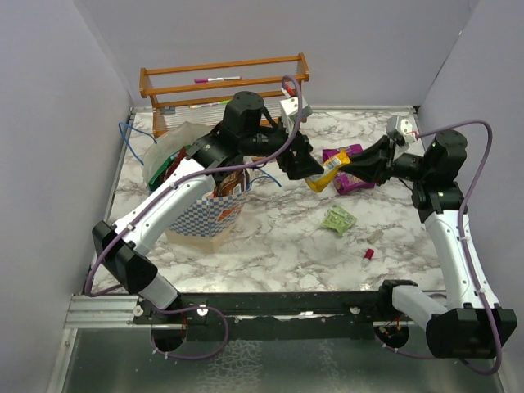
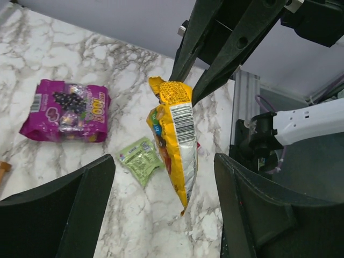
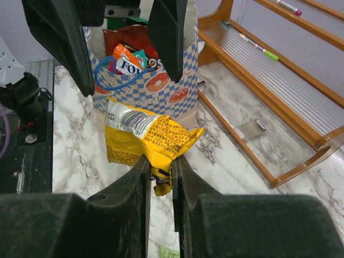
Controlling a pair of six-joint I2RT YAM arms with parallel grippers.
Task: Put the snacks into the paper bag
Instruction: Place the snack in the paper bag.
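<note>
While hanging clear of the table, red-yellow packet: dangling between the two grippers, its barcode facing the left wrist camera.
Right gripper: pinching the packet's crimped edge, its fingers pressing nearly together on it.
Right arm: rising from its base at 5 o'clock in the top view, bending at the elbow and pointing its wrist toward 9 o'clock.
Left gripper: gaping wide, its fingers flanking the packet without touching it, gripping nothing.
Left arm: arching from 7 o'clock over the paper bag and reaching toward 3 o'clock.
Paper bag: standing at 8 o'clock from the packet, with other snacks poking out of its mouth.
Magenta pack: lying flat at 3 o'clock from the packet.
Light-green packet: lying at 6 o'clock.
Red-pink cap: sitting at 5 o'clock.
</note>
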